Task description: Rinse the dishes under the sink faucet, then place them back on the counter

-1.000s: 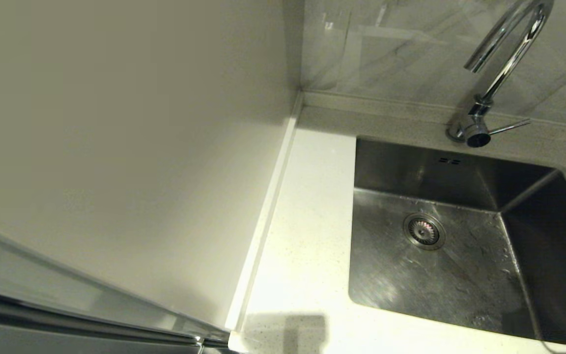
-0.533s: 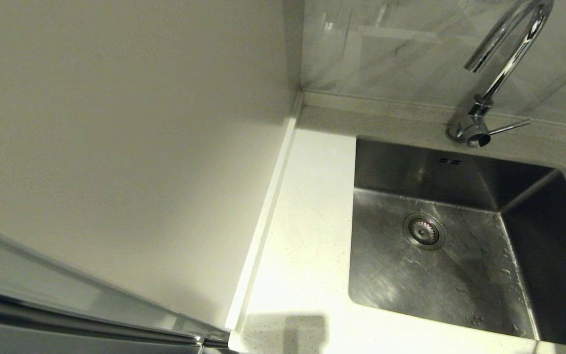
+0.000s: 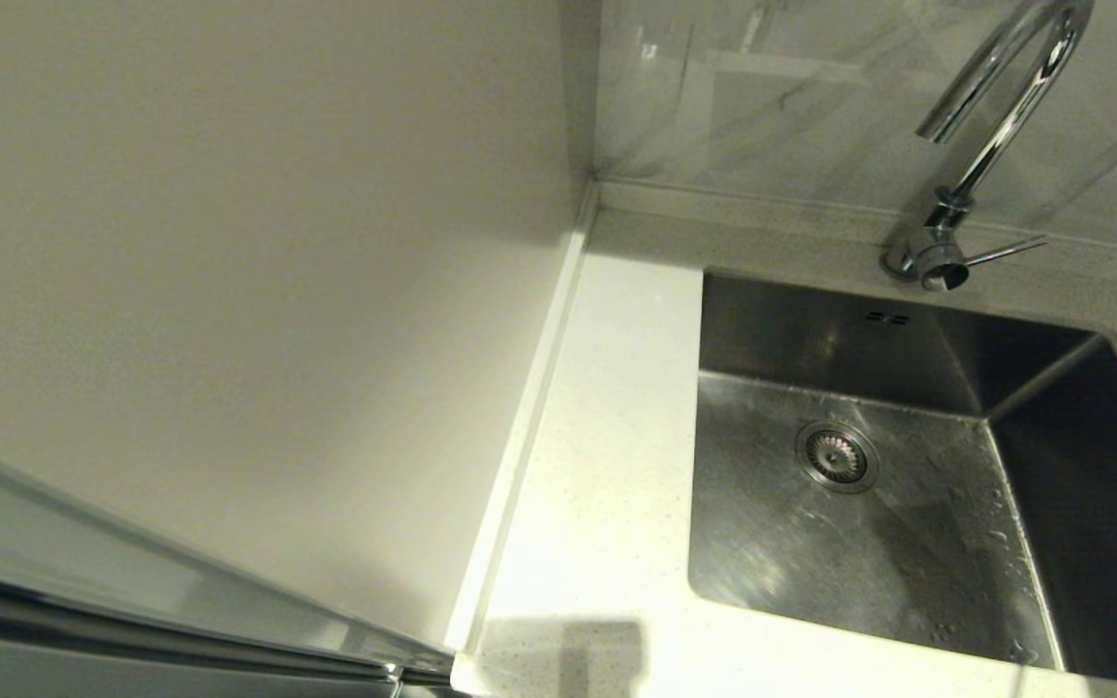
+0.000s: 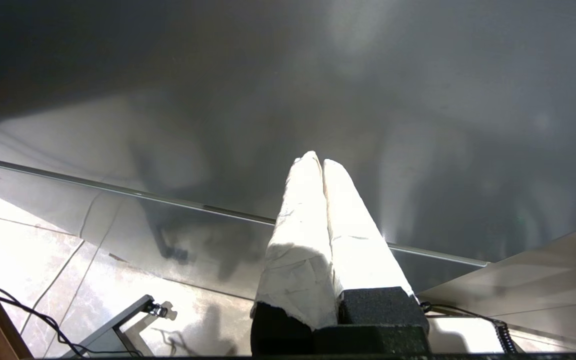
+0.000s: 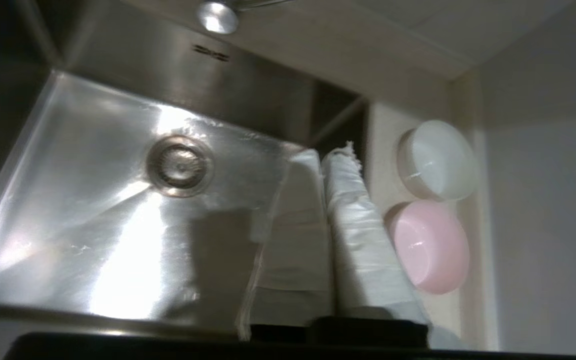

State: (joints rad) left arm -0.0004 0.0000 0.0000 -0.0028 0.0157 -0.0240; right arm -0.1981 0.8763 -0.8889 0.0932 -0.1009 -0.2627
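Head view, leftmost: we log the plain off-white wall panel (image 3: pixel 229 291), then the speckled counter (image 3: pixel 607 465) running alongside it. Right of that sits the sink (image 3: pixel 908 543), its basin holding only the round strainer drain (image 3: pixel 837 456) and scattered droplets. Two overflow slots (image 3: pixel 886 317) mark the back wall. The faucet (image 3: pixel 990 126) stands behind the basin's far edge, its side lever (image 3: pixel 1005 251) pointing to the robot's right. Neither arm nor any dish appears in this view.

Left wrist view: we see what the head camera misses. The left gripper (image 4: pixel 318 159) hangs away from the counter, over a tiled floor (image 4: pixel 28 250) and in front of a dark glossy panel (image 4: pixel 288 100). Its two white-wrapped fingers (image 4: pixel 298 240) are pressed together, clenched on nothing.

Right wrist view: the right gripper (image 5: pixel 330 152) hovers above the sink (image 5: pixel 93 225), near the basin edge on the robot's right. Its wrapped fingers (image 5: pixel 358 240) lie closed side by side, empty. Only this view shows dishes: a white bowl (image 5: pixel 438 160) and a pink bowl (image 5: pixel 430 245) rest on the narrow counter strip (image 5: pixel 380 135) between basin and wall, just beside each other. We cannot find the third bowl in any view.
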